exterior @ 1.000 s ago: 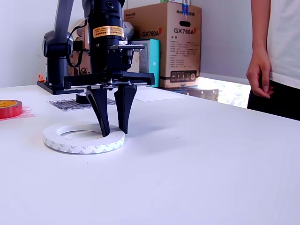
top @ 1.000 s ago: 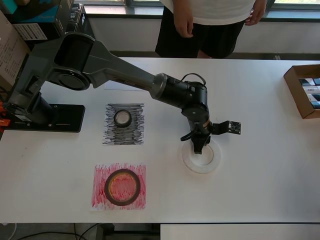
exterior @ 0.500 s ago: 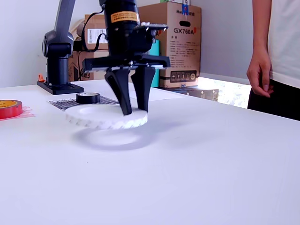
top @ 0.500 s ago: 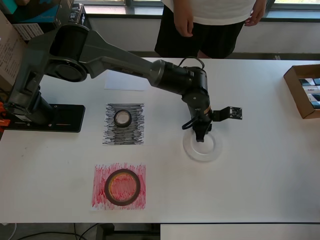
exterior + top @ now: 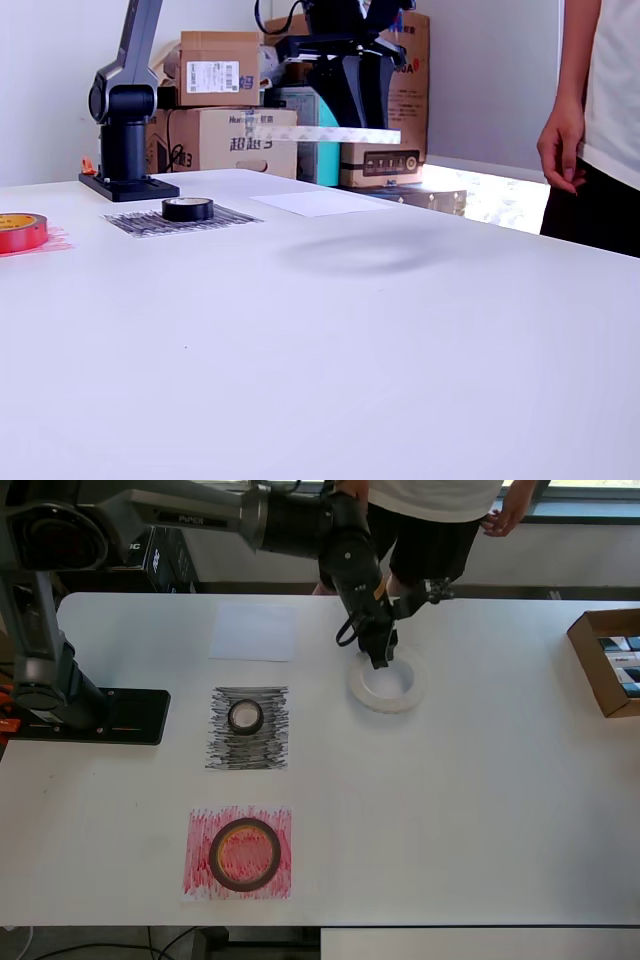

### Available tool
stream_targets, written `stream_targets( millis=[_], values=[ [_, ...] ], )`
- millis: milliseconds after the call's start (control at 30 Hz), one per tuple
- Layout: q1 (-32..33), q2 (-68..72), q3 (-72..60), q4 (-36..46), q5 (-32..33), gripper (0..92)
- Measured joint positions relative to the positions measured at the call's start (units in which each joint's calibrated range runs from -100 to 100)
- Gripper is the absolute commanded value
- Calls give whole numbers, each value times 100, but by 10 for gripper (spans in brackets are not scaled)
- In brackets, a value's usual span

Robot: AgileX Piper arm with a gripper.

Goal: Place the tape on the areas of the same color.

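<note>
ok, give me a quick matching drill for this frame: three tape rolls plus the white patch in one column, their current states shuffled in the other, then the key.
Things:
1. black roll
2. reddish-brown roll
3. white roll
4. white patch

States:
A. lifted clear of the table, held between the jaws
B. bare, nothing on it
C. resting on the red scribbled patch
D. resting on the black scribbled patch

Pairs: 1-D, 2-C, 3-A, 4-B
</note>
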Motion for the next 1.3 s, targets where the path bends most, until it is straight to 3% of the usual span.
stream_targets(
  millis=[433,667,1000,1300],
  values=[
    [1457,-1140,1593,-45,-82,0],
    [2015,-1510,2562,-708,-288,0],
    [2197,-1713,3875,-1543,-807,0],
    [2231,-1713,4463,-1742,-1121,0]
  ],
)
